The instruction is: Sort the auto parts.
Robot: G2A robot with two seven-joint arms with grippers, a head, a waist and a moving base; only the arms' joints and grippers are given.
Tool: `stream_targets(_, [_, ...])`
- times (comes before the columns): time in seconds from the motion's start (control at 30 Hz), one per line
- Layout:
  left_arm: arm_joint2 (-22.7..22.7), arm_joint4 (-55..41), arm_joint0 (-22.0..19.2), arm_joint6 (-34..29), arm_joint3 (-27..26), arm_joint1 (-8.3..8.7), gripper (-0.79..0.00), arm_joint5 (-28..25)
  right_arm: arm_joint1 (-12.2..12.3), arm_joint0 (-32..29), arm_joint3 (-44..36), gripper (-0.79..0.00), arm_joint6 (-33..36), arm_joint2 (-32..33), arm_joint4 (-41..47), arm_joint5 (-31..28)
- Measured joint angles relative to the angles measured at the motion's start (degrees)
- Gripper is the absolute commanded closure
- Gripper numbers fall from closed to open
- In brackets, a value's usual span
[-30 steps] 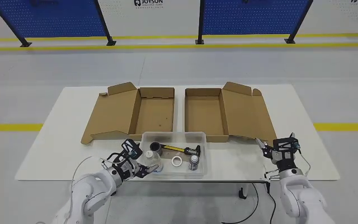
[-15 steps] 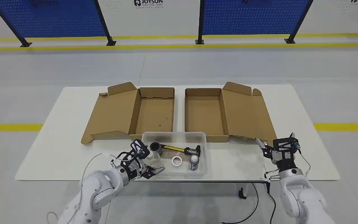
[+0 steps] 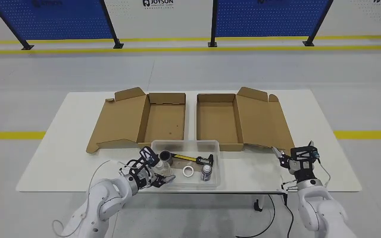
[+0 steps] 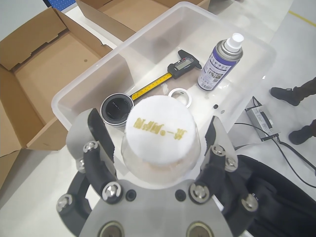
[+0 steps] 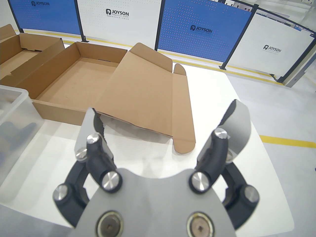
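Observation:
A clear bin [image 3: 184, 143] near the table's front edge holds a white-capped clear jar [image 4: 158, 134] in its near left corner. My left gripper [image 4: 153, 118] stands open around that jar, one finger on each side with narrow gaps. In the top view the left gripper [image 3: 156, 172] sits at the bin's left end by the jar [image 3: 166, 176]. Further along the bin are a black cylinder [image 4: 116, 109], a yellow caliper [image 4: 172, 72], a white ring [image 4: 180, 94] and a spray can [image 4: 219, 65]. My right gripper [image 5: 163, 119] hangs open and empty above the table's right front [image 3: 293, 152].
Two open cardboard boxes stand behind the bin, the left box [image 3: 165, 119] and the right box [image 3: 215, 119], each with its lid flap folded outward. The right box's flap [image 5: 148, 94] lies just ahead of my right gripper. The table's front edge runs close behind both grippers.
The left gripper has moved right, from outside the bin's left end to around the jar. The right arm has stayed still.

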Motion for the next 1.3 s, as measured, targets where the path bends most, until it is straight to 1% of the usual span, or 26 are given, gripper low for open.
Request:
stream_targets(0.03, [0.07, -0.03, -0.06, 0.11, 0.09, 0.02, -0.733, -0.03, 0.00, 0.00, 0.00, -0.785, 0.00, 0.00, 0.00, 0.00])
stream_targets(0.1, [0.29, -0.18, -0.18, 0.15, 0.18, 0.05, -0.742, -0.03, 0.00, 0.00, 0.00, -0.785, 0.00, 0.00, 0.00, 0.00])
stream_targets(0.13, [0.41, -0.21, -0.23, 0.15, 0.19, 0.06, -0.727, 0.00, 0.00, 0.00, 0.00, -0.785, 0.00, 0.00, 0.00, 0.00])
stream_targets(0.23, [0.81, -0.17, -0.45, 0.15, 0.33, 0.10, -0.650, 0.13, 0.00, 0.00, 0.00, -0.785, 0.00, 0.00, 0.00, 0.00])
stream_targets(0.27, [0.98, -0.13, -0.56, 0.19, 0.44, 0.12, -0.606, 0.16, 0.00, 0.00, 0.00, -0.785, 0.00, 0.00, 0.00, 0.00])
stream_targets(0.33, [1.27, -0.12, -0.71, 0.26, 0.65, 0.13, -0.603, 0.18, 0.00, 0.00, 0.00, -0.785, 0.00, 0.00, 0.00, 0.00])
stream_targets(0.4, [1.65, 0.58, -0.95, 0.23, 0.80, 0.18, -0.529, 0.15, 0.00, 0.00, 0.00, -0.785, 0.00, 0.00, 0.00, 0.00])
stream_targets(0.47, [2.03, 1.01, -1.08, 0.67, 1.13, 0.20, -0.536, 0.14, 0.00, 0.00, 0.00, -0.785, 0.00, 0.00, 0.00, 0.00])
stream_targets(0.5, [2.15, 1.01, -1.16, 0.82, 1.28, 0.21, -0.520, 0.15, 0.00, 0.00, 0.00, -0.785, 0.00, 0.00, 0.00, 0.00])
stream_targets(0.53, [2.25, 0.99, -1.25, 0.89, 1.41, 0.21, -0.486, 0.20, 0.00, 0.00, 0.00, -0.785, 0.00, 0.00, 0.00, 0.00])
stream_targets(0.57, [2.39, 0.97, -1.40, 0.92, 1.58, 0.22, -0.483, 0.34, 0.00, 0.00, 0.00, -0.785, 0.00, 0.00, 0.00, 0.00])
stream_targets(0.63, [2.61, 0.89, -1.61, 0.91, 1.77, 0.22, -0.434, 0.54, 0.00, 0.00, 0.00, -0.785, 0.00, 0.00, 0.00, 0.00])
stream_targets(0.8, [3.10, 0.78, -2.18, 0.97, 2.00, 0.28, -0.271, 0.56, 0.00, 0.00, 0.00, -0.785, 0.00, 0.00, 0.00, 0.00])
stream_targets(0.9, [3.24, 0.27, -2.47, 1.19, 2.14, 0.30, -0.108, 0.74, 0.00, 0.00, 0.00, -0.785, 0.00, 0.00, 0.00, 0.00])
stream_targets(0.93, [3.28, 0.12, -2.55, 1.19, 2.17, 0.32, -0.028, 0.75, 0.00, 0.00, 0.00, -0.785, 0.00, 0.00, 0.00, 0.00])
stream_targets(0.97, [3.35, -0.02, -2.68, 1.16, 2.19, 0.33, 0.000, 0.74, 0.00, 0.00, 0.00, -0.785, 0.00, 0.00, 0.00, 0.00])
stream_targets(1.0, [3.42, -0.08, -2.79, 1.14, 2.21, 0.34, -0.003, 0.71, 0.00, 0.00, 0.00, -0.785, 0.00, 0.00, 0.00, 0.00])
stream_targets(1.03, [3.51, -0.12, -2.90, 1.13, 2.23, 0.35, -0.052, 0.66, 0.00, 0.00, 0.00, -0.785, 0.00, 0.00, 0.00, 0.00])
stream_targets(1.1, [3.77, -0.18, -3.17, 1.08, 2.29, 0.37, -0.311, 0.64, 0.00, 0.00, 0.00, -0.785, 0.00, 0.00, 0.00, 0.00])
stream_targets(1.13, [3.92, -0.24, -3.30, 1.04, 2.30, 0.37, -0.376, 0.68, 0.00, 0.00, 0.00, -0.785, 0.00, 0.00, 0.00, 0.00])
stream_targets(1.17, [4.15, -0.37, -3.52, 0.97, 2.32, 0.35, -0.536, 0.76, 0.00, 0.00, 0.00, -0.785, 0.00, 0.00, 0.00, 0.00])
stream_targets(1.2, [4.36, -0.44, -3.71, 0.83, 2.33, 0.34, -0.785, 0.84, 0.00, 0.00, 0.00, -0.785, 0.00, 0.00, 0.00, 0.00])
stream_targets(1.3, [5.27, -0.56, -4.59, 0.20, 2.28, 0.24, -0.785, 1.33, 0.00, 0.00, 0.00, -0.785, 0.00, 0.00, 0.00, 0.00])
